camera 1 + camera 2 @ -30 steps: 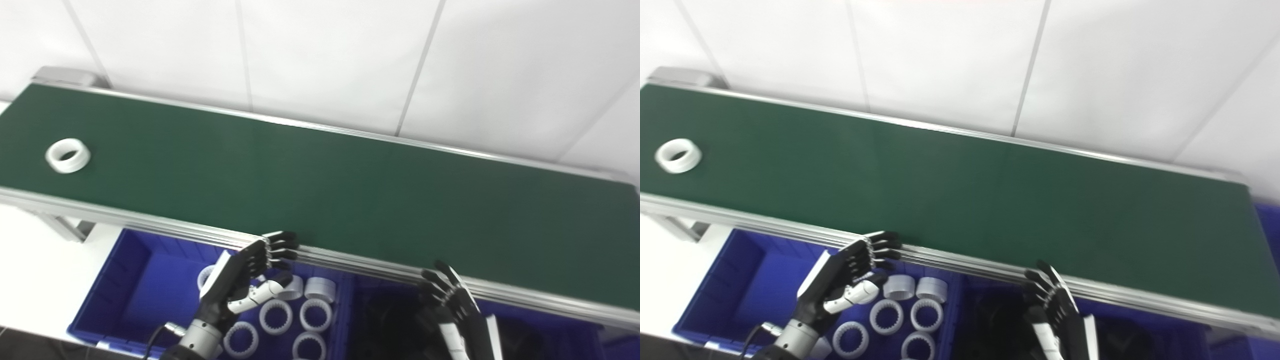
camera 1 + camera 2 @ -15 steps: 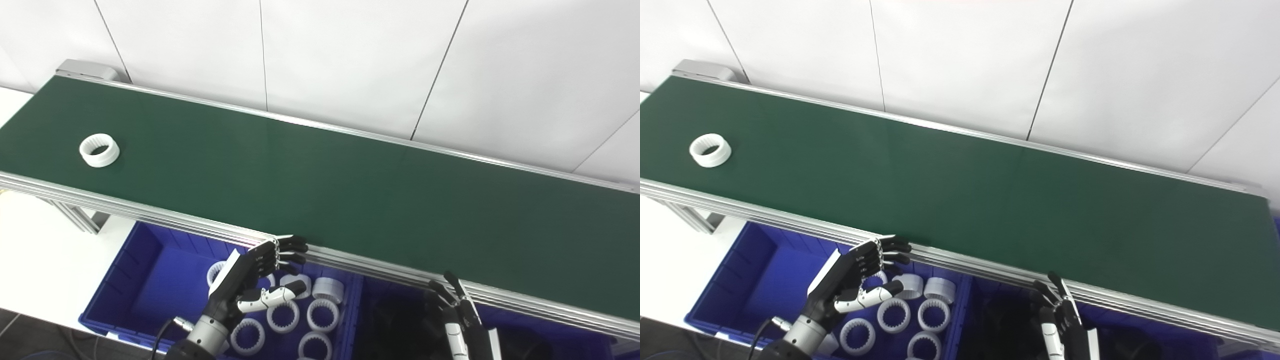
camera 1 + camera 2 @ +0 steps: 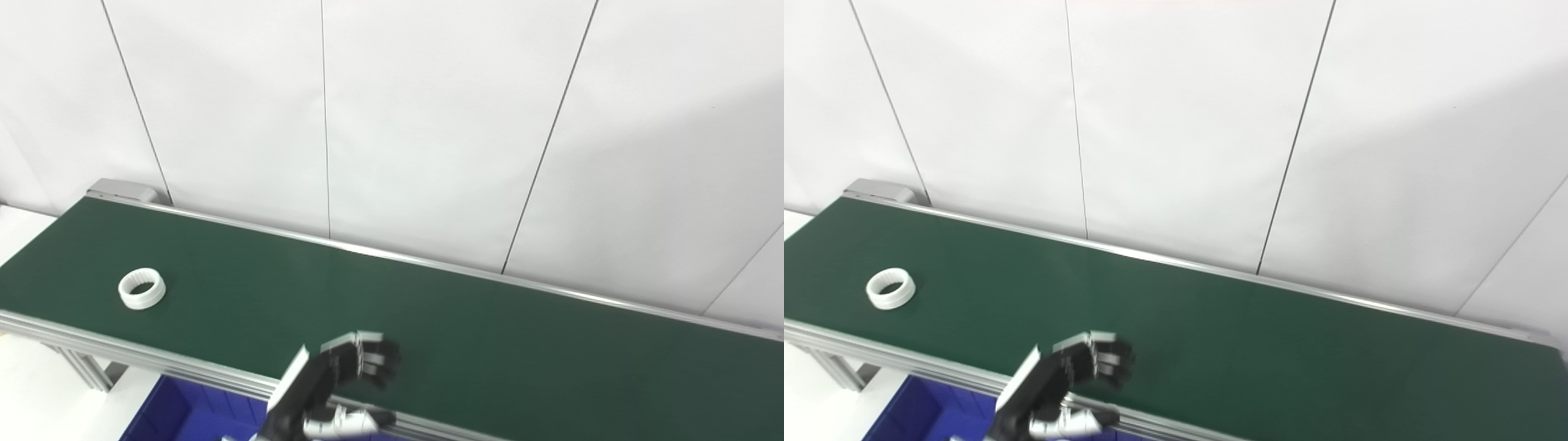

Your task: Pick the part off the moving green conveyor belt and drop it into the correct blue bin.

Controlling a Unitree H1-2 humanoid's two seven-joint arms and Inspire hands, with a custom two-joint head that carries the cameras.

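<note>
The white toothed plastic ring (image 3: 141,288) lies flat at the left end of the green conveyor belt (image 3: 490,343), well apart from the left hand (image 3: 343,380). It should be met with thumb and fingers straddling its rim. The left hand hangs empty, fingers spread; the right hand is out of view.

A white ring (image 3: 890,289) lies far left on the green belt (image 3: 1274,343), well apart from the blurred, seemingly empty left hand (image 3: 1072,380).

White panelled wall (image 3: 429,122) behind, thin dark vertical seams; white floor (image 3: 24,392) (lower left corner).
</note>
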